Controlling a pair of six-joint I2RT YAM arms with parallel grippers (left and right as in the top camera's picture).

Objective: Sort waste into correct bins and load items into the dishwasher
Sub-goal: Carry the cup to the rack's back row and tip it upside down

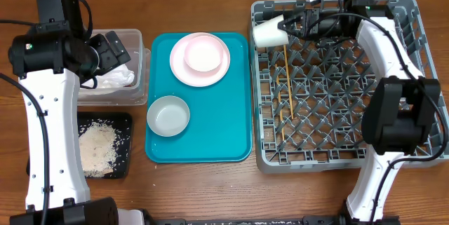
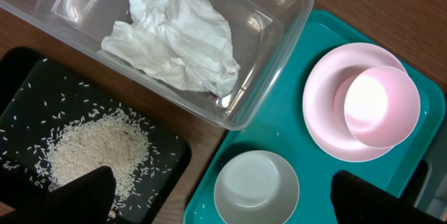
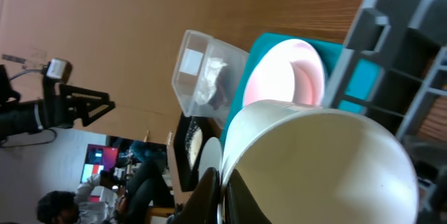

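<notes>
Cream cup held on its side over the rack's corner, ready to be set down.
The right gripper has its fingers closed on the cream cup, whose mouth points toward the wrist. It hovers just above the corner of the grey dish rack beneath it. From where I stand, the step wants a wrist roll so the mouth faces down, then a slow drop between the pegs straight below. It should keep off the chopsticks, which lie on the grid under the fingers and run back toward the arm's base. I'd release only once the rim rests on the grid. The left gripper hangs spread wide and empty above the clear tub.
</notes>
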